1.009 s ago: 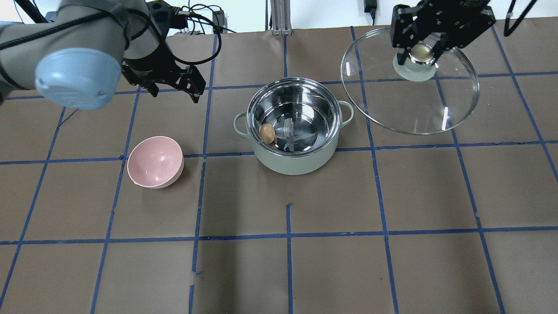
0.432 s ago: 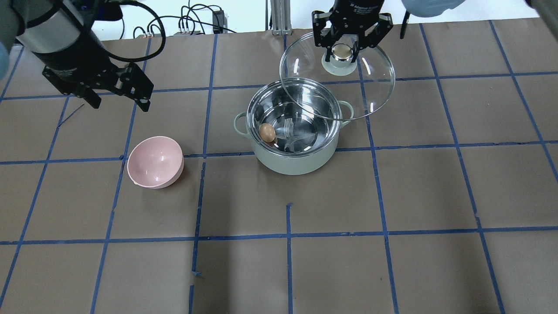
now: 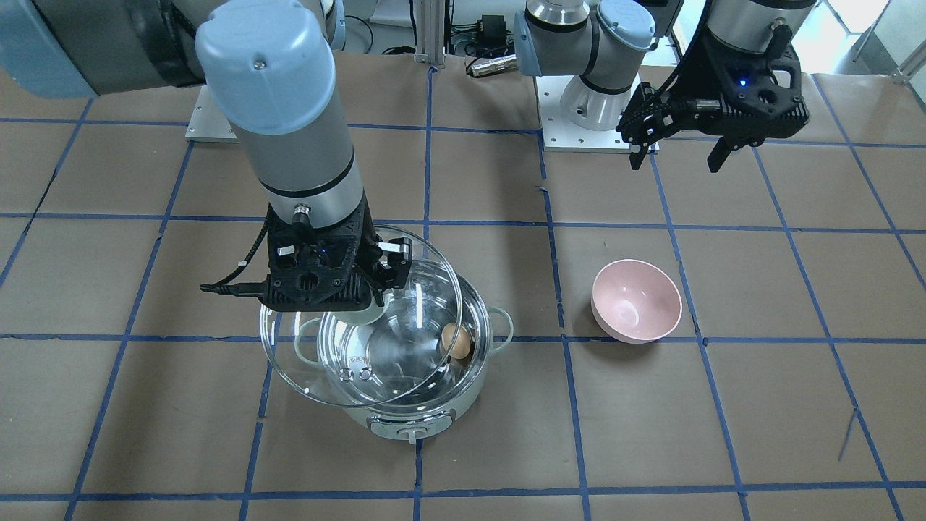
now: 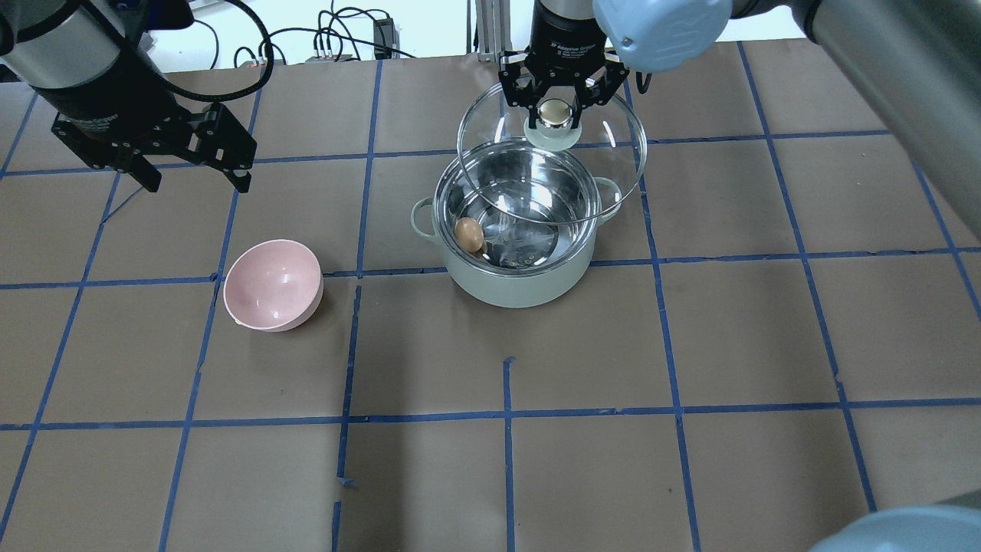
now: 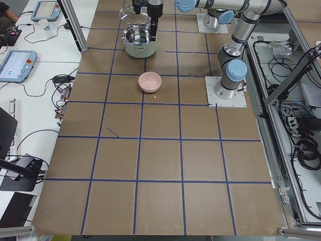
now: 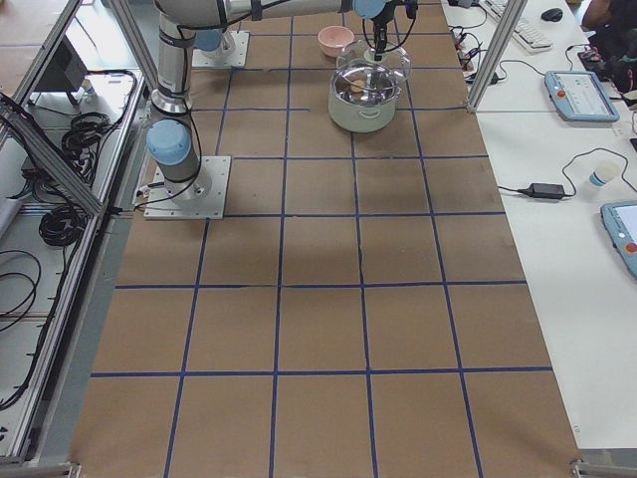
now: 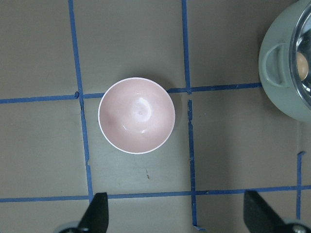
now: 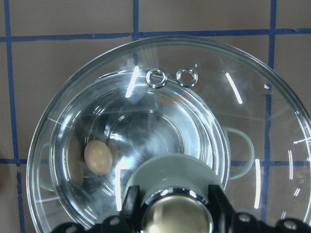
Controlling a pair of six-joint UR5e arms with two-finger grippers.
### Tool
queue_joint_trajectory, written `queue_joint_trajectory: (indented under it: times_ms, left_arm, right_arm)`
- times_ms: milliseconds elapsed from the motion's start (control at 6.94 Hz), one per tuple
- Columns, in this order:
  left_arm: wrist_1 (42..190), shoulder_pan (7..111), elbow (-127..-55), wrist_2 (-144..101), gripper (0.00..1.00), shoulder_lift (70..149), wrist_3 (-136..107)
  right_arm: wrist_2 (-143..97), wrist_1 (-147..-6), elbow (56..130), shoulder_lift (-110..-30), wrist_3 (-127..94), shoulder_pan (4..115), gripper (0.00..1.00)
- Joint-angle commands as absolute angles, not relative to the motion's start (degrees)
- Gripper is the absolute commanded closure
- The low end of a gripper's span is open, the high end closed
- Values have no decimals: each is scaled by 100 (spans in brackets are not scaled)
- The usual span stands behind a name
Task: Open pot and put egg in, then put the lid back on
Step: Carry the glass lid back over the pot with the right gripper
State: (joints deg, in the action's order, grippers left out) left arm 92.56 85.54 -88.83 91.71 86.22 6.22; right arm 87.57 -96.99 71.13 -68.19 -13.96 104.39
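Right tool [image 4: 557, 111], clamped on the knob of the glass lid [image 4: 617, 180], holds it above the mint pot [image 4: 521, 285], offset toward its far rim. The egg [image 4: 469, 234] lies inside the pot. Left tool [image 4: 195, 182] hangs with jaws apart. White lettering on the right wrist is too small to read.

lid [image 4: 552, 165] now partly over pot [image 4: 521, 287]

A pink bowl [image 4: 273, 285] sits open side up on the table [image 4: 751, 337], whose brown covering is crossed by blue tape lines [image 4: 508, 460]. A paper cup [image 6: 603, 173] stands on a white side surface [image 6: 557, 259].
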Motion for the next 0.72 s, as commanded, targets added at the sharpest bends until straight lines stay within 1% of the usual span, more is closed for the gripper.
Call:
queue_joint_trajectory:
  times_ms: [0, 577]
  left_arm:
    - [9264, 8569, -8868, 9115, 3, 8578, 161]
    - [9237, 8543, -8921, 9123, 3, 8569, 220]
  right_arm:
    - [8798, -9843, 7294, -6785, -1328, 10477, 94]
    - [8815, -9914, 7505, -6803, -1292, 10424, 94]
